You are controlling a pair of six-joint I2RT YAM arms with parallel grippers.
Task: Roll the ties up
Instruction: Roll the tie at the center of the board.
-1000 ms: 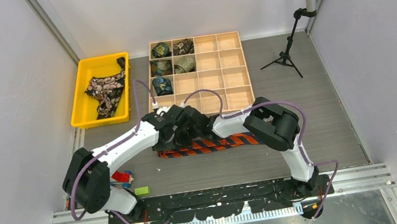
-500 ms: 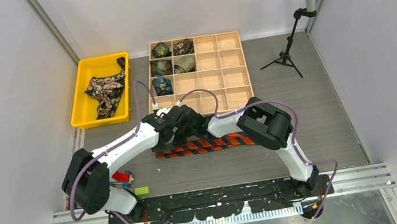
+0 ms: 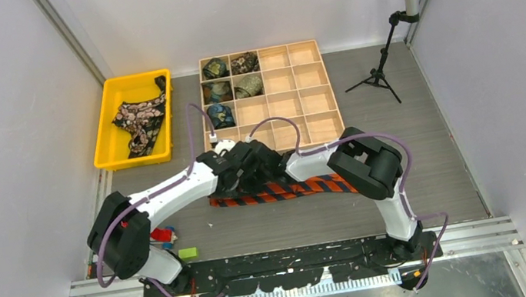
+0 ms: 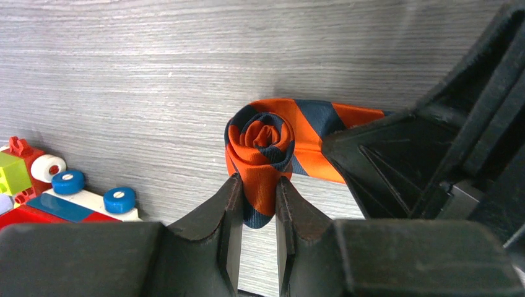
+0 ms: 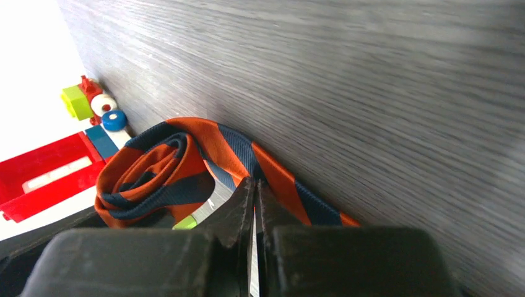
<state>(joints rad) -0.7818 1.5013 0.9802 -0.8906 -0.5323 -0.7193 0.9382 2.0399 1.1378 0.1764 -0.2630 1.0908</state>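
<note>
**A:** What does the overhead view give?

**B:** The table [image 3: 434, 171]. The tray [image 3: 303, 77] has five rolls [image 3: 214, 67] in its left compartments. The bin [image 3: 110, 143] holds a floral tie [image 3: 138, 119]. The striped tie [image 3: 304, 187] lies flat near the middle, its left end hidden under the wrists.

**A:** And the wrist views?

**B:** That end is wound into a coil [image 4: 263, 133], pinched between the nearly closed fingers of the left gripper [image 4: 258, 185]. The right gripper [image 5: 252, 185] is closed, tips against the strip beside the coil. Blocks [image 4: 68, 182] lie nearby.

**A:** Arms?

**B:** Both bend inward, elbows out, wrists meeting over the coil.
</note>
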